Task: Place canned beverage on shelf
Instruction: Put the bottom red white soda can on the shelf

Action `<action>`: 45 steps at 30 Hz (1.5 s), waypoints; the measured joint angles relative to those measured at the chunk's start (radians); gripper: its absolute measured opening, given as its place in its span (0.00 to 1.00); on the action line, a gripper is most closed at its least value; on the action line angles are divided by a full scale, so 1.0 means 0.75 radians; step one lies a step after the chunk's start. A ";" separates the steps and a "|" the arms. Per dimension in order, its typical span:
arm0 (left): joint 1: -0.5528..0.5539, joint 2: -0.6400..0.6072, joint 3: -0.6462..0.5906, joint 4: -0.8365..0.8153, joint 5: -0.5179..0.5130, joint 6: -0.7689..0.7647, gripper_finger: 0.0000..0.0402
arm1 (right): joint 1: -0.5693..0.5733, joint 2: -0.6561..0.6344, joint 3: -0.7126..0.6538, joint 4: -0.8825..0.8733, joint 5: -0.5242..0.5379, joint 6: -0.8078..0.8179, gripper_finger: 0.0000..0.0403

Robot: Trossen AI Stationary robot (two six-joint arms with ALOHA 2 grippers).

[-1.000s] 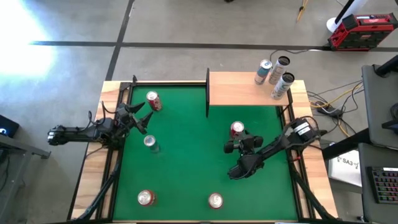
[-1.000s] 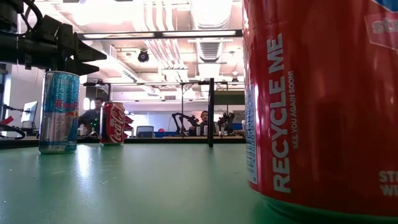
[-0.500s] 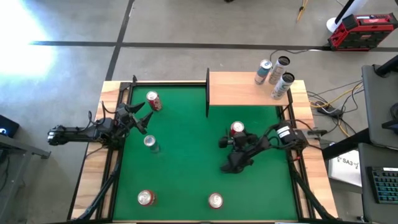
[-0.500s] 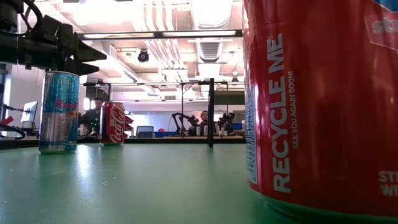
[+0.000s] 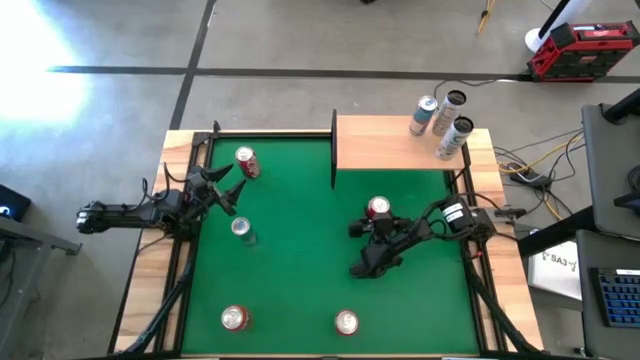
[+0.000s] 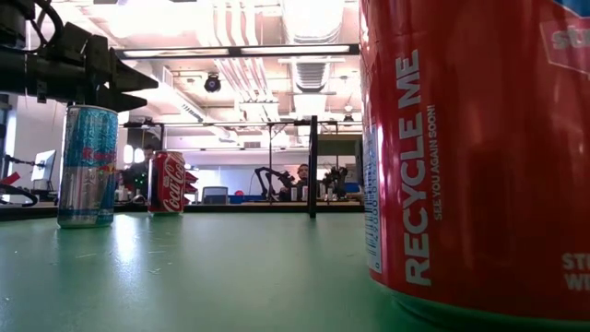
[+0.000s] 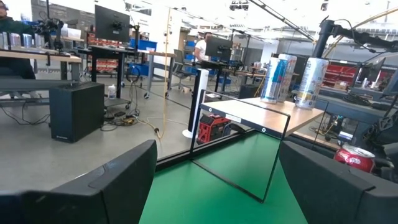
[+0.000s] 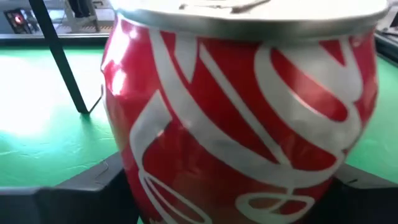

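High view: right claw [image 5: 377, 224] had advanced, closing around red aluminium can [image 5: 378, 208]; firm grip unconfirmed. Light-wood shelf [image 5: 385, 150] next. Left claw [image 5: 226, 187] idle, part-open.

A red toolbox [image 5: 583, 49] sits on the grey floor [image 5: 300, 40] beyond the table, cables [image 5: 535, 165] nearby.

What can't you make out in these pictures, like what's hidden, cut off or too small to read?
- Right pincer, high view: whether it already clamps the red can; the arm covers the contact. In the right wrist view that can fills the frame, its bottom cut off.
- Low view: a huge red can blocks the right side, hiding the shelf.
- Three cans on the shelf, high view: labels too small to read.
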 joint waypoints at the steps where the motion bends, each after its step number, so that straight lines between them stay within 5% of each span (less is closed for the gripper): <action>1: 0.000 0.000 0.000 0.000 0.000 0.000 0.81 | 0.000 0.000 0.006 -0.005 -0.003 0.011 0.72; 14: 0.000 0.000 0.000 0.000 0.000 0.000 0.81 | -0.009 -0.006 0.261 -0.404 -0.064 0.137 0.72; 20: 0.000 0.000 0.000 0.000 0.000 0.000 0.81 | -0.009 -0.177 0.308 -0.393 -0.065 0.099 0.72; 34: 0.000 0.002 0.000 -0.001 0.000 0.000 0.81 | -0.248 -0.619 0.313 -0.397 -0.057 -0.553 0.72; 45: 0.000 0.002 0.000 0.000 0.000 0.000 0.81 | -0.547 -0.627 0.312 -0.303 0.116 -0.714 0.80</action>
